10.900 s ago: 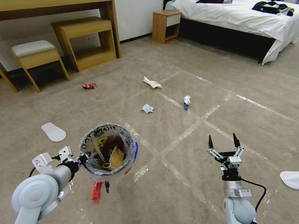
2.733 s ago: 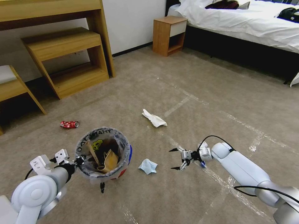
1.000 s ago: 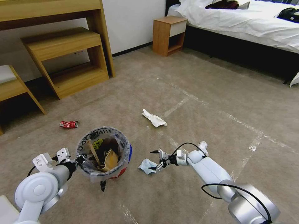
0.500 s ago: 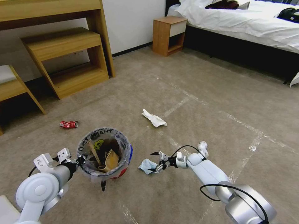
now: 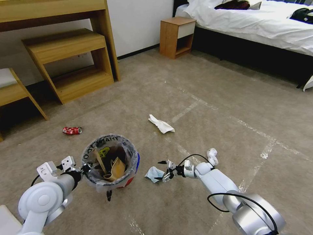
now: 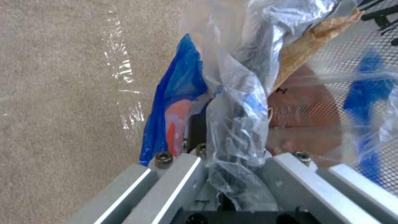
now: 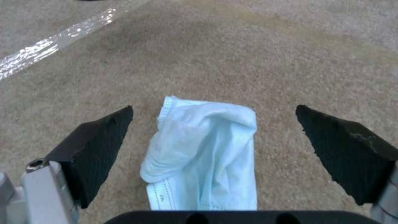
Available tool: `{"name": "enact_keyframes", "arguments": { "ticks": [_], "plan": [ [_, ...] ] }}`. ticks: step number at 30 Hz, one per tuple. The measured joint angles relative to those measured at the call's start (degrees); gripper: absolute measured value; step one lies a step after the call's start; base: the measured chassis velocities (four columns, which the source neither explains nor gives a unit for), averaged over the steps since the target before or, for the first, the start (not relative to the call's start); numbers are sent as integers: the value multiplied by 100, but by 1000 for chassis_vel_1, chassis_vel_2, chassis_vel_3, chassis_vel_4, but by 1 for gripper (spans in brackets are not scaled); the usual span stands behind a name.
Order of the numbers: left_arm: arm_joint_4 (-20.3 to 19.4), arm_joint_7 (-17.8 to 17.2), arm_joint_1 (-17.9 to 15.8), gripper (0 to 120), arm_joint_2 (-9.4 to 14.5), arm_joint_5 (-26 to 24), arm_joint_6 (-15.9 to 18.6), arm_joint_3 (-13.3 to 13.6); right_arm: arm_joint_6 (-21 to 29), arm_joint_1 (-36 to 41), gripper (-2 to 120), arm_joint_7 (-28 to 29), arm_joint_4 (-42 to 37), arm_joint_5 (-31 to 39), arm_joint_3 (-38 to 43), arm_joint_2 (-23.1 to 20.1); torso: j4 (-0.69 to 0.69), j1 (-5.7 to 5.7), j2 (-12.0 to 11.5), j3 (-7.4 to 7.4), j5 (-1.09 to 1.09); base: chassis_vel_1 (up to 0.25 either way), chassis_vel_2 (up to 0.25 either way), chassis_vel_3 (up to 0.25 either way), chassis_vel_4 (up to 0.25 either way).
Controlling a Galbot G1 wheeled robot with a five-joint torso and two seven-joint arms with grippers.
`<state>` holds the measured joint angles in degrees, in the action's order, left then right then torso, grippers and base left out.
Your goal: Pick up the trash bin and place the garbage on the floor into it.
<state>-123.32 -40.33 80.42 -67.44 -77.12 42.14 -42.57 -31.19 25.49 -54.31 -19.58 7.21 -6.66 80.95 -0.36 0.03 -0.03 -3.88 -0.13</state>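
Trash bin [image 5: 130,166], white mesh with blue and red patches and a clear liner printed in black letters and a yellow smiley, hangs off the floor [image 5: 202,130] at my left side, pinched at its rim by my left gripper [image 5: 85,168]. In the left wrist view my fingers [image 6: 182,174] are pressed together on the bunched liner and the edge of the bin [image 6: 176,90]; most of the bin's wall is cut off there, and the crumpled plastic hides how the rim sits between the pads. Inside I can make out a brown paper bag [image 5: 117,168] and a thin wooden stick [image 5: 98,159]; the rest is dark and hard to tell.

Just right of the bin, on the carpet, lies the pale blue mask [image 5: 152,173]. My right gripper [image 5: 162,170] reaches low toward it, spread wide. In the right wrist view the mask [image 7: 205,155] lies between my two black pads [image 7: 99,146], touching neither; its near edge is hidden behind the gripper's body.

Farther out, white crumpled paper [image 5: 161,124] lies near a tape line, a crushed red can [image 5: 72,130] lies well to the left beyond the bin, and a white wad [image 5: 212,156] shows just behind my right forearm, partly covered by it. Wooden furniture [image 5: 70,62], a nightstand [image 5: 177,36] and a bed [image 5: 260,26] stand along the far edge.
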Motion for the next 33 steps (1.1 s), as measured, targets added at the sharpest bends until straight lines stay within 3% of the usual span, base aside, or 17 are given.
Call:
{"name": "enact_keyframes", "arguments": {
  "ticks": [5, 8, 11, 15, 18, 19, 21, 28, 30, 33],
  "plan": [
    [-1, 4, 11, 0, 3, 4, 0, 0, 80, 37, 99, -13, 22, 84, 48, 58, 0, 0, 0, 0, 0, 0, 0, 0, 0],
    [-5, 5, 13, 0, 12, 4, 0, -4, 111, 46, 90, -19, 21, 166, 48, 63, 0, 0, 0, 0, 0, 0, 0, 0, 0],
    [-11, 5, 13, 0, 22, 4, 0, -5, 153, 49, 74, -26, 14, 257, 45, 73, 0, 0, 0, 0, 0, 0, 0, 0, 0],
    [-12, 5, 9, 0, 23, 4, 0, -5, 158, 55, 65, -26, 13, 283, 44, 82, 0, 0, 0, 0, 0, 0, 0, 0, 0],
    [-8, 6, 4, 0, 21, 7, 0, -4, 162, 64, 39, -18, -51, 371, 25, 64, 0, 0, 0, 0, 0, 0, 0, 0, 0],
    [-8, 6, 4, 0, 21, 7, 0, -4, 162, 64, 39, -18, -51, 371, 25, 64, 0, 0, 0, 0, 0, 0, 0, 0, 0],
    [-7, 5, -2, 0, 25, 7, 0, -3, 163, 63, 28, -15, -98, 419, 13, 33, 0, 0, 0, 0, 0, 0, 0, 0, 0],
    [12, 6, -12, 0, 27, 11, 0, 4, 178, 65, 10, -63, -178, 489, -18, -24, 0, 0, 0, 0, 0, 0, 0, 0, 0],
    [29, 5, -20, 0, 19, 21, 0, 17, 184, 66, 0, -73, -177, 512, -25, -35, 0, 0, 0, 0, 0, 0, 0, 0, 0],
    [35, 5, -23, 0, 19, 25, 0, 20, 185, 69, 0, -71, -175, 512, -27, -36, 0, 0, 0, 0, 0, 0, 0, 0, 0]
  ]
}}
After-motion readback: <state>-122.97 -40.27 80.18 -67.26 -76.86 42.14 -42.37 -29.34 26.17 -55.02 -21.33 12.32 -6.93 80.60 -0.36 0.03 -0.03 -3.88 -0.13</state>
